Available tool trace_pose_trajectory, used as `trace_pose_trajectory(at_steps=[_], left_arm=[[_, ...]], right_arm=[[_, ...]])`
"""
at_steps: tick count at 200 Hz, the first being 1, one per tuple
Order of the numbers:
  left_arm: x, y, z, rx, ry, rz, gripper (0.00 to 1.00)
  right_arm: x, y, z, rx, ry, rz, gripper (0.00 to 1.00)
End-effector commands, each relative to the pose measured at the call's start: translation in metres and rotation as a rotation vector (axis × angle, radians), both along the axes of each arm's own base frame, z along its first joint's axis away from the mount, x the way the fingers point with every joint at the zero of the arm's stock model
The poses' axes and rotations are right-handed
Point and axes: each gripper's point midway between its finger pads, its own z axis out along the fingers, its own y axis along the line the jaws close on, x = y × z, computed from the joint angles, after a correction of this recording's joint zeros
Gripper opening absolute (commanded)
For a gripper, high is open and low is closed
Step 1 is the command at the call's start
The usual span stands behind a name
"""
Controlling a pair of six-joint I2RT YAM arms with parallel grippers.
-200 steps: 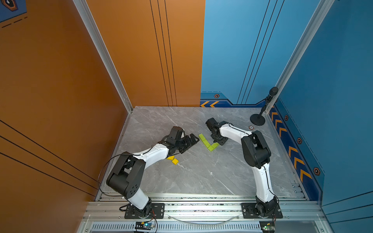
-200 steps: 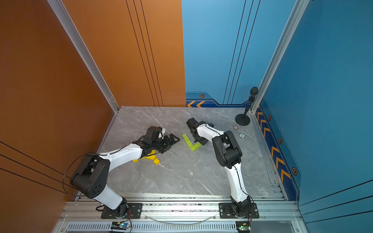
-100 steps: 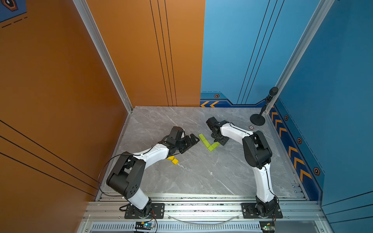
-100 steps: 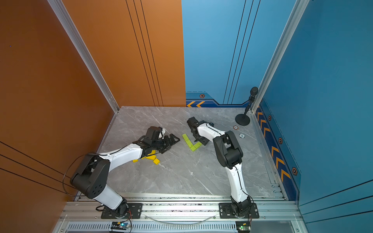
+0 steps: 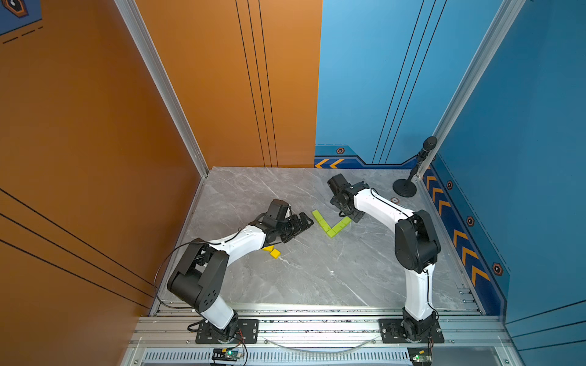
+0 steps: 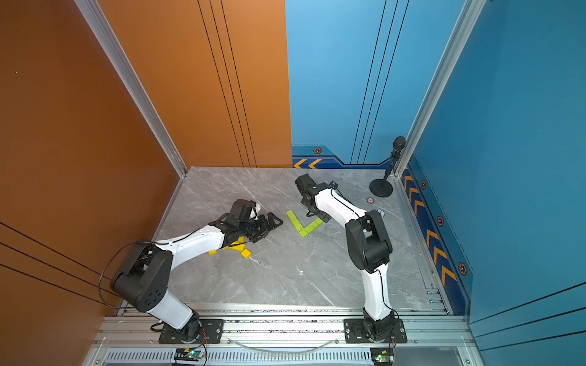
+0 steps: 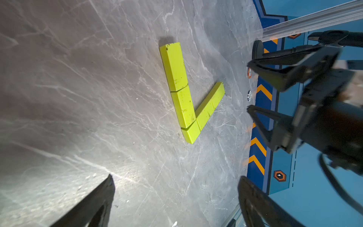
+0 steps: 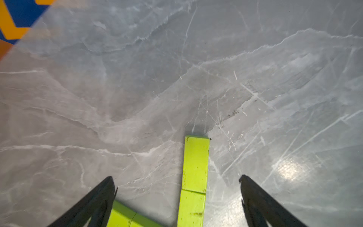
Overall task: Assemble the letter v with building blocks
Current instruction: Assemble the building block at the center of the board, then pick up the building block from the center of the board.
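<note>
My right pincer (image 8: 176, 177) is spread wide and holds nothing. One stroke of the lime-green V (image 7: 183, 106) runs straight out between its jaws with clear marble on either side, so neither jaw touches it. A second bit of green shows just inside one jaw at the edge of the wrist view. In both top views this pincer hangs over the free end of the stroke on its own arm's side, and the left wrist view shows it lifted well off the marble tabletop (image 5: 317, 279).

My left pincer (image 5: 306, 220) is also spread and empty. The V lies ahead of it, near but apart, with nothing between them.

As for the letter itself, I count two straight strokes of green bricks laid end to end. They meet at a corner cube (image 7: 191, 131), the joints look tight, and the whole figure lies flat on the table. One stroke looks a little shorter than the other, though I cannot be sure with my pincer covering its end.

Behind the left pincer, beneath its forearm, the yellow blocks (image 6: 241, 248) lie in a loose cluster, well apart from the V and unused.

I judge the V essentially built. What seems left is moving the right pincer away from over the stroke, and deciding whether the shorter side wants another brick.
</note>
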Motion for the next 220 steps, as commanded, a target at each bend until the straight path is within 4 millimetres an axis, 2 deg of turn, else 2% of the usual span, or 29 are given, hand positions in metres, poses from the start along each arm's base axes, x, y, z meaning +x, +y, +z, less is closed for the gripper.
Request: trace_pose_trajectory(at_steps=[1, 5, 11, 13, 17, 46, 72, 89, 106, 116, 146, 149, 168, 180, 183, 197, 220], left_arm=[[0.004, 0.014, 0.025, 0.094, -0.065, -0.016, 0.98], [0.006, 0.016, 0.029, 0.105, -0.076, -0.014, 0.98], [0.0, 0.024, 0.023, 0.149, -0.049, -0.017, 0.98], [0.004, 0.023, 0.032, 0.15, -0.068, -0.014, 0.98], [0.006, 0.025, 0.037, 0.167, -0.081, -0.015, 0.98], [0.007, 0.058, 0.051, 0.328, -0.097, 0.014, 0.98], [0.009, 0.094, 0.069, 0.42, -0.124, 0.099, 0.98], [0.01, 0.121, 0.087, 0.471, -0.161, 0.173, 0.98], [0.007, 0.155, 0.101, 0.51, -0.168, 0.309, 0.98], [0.002, 0.176, 0.103, 0.495, -0.141, 0.406, 0.98], [-0.008, 0.21, 0.107, 0.249, -0.107, 0.505, 0.98], [-0.013, 0.215, 0.097, 0.254, -0.086, 0.51, 0.98], [-0.03, 0.241, 0.09, 0.345, -0.066, 0.529, 0.98], [-0.042, 0.256, 0.082, 0.424, -0.026, 0.539, 0.98], [-0.045, 0.259, 0.08, 0.435, -0.015, 0.537, 0.98], [-0.057, 0.271, 0.068, 0.471, 0.055, 0.55, 0.98], [-0.075, 0.282, 0.046, 0.434, 0.186, 0.575, 0.98]], right_arm=[[-0.01, -0.019, 0.032, -0.068, -0.03, 0.04, 1.0], [-0.011, -0.021, 0.036, -0.072, -0.035, 0.05, 1.0], [-0.011, -0.021, 0.043, -0.079, -0.042, 0.072, 1.0], [-0.011, -0.021, 0.045, -0.081, -0.045, 0.082, 1.0], [-0.011, -0.021, 0.049, -0.088, -0.049, 0.101, 1.0], [-0.012, -0.026, 0.073, -0.16, -0.066, 0.219, 1.0], [-0.016, -0.028, 0.08, -0.214, -0.062, 0.313, 1.0], [-0.015, -0.02, 0.081, -0.216, -0.056, 0.391, 1.0], [-0.014, -0.003, 0.086, -0.212, -0.06, 0.486, 1.0], [-0.014, 0.007, 0.091, -0.227, -0.07, 0.538, 0.99], [-0.02, 0.048, 0.105, -0.276, -0.086, 0.727, 1.0], [-0.021, 0.052, 0.106, -0.28, -0.089, 0.747, 1.0], [-0.032, 0.085, 0.108, -0.326, -0.107, 0.877, 1.0], [-0.04, 0.1, 0.103, -0.366, -0.101, 0.944, 1.0], [-0.047, 0.112, 0.101, -0.377, -0.102, 0.978, 1.0], [-0.061, 0.132, 0.088, -0.408, -0.082, 1.052, 1.0], [-0.088, 0.167, 0.062, -0.394, -0.054, 1.172, 1.0]])
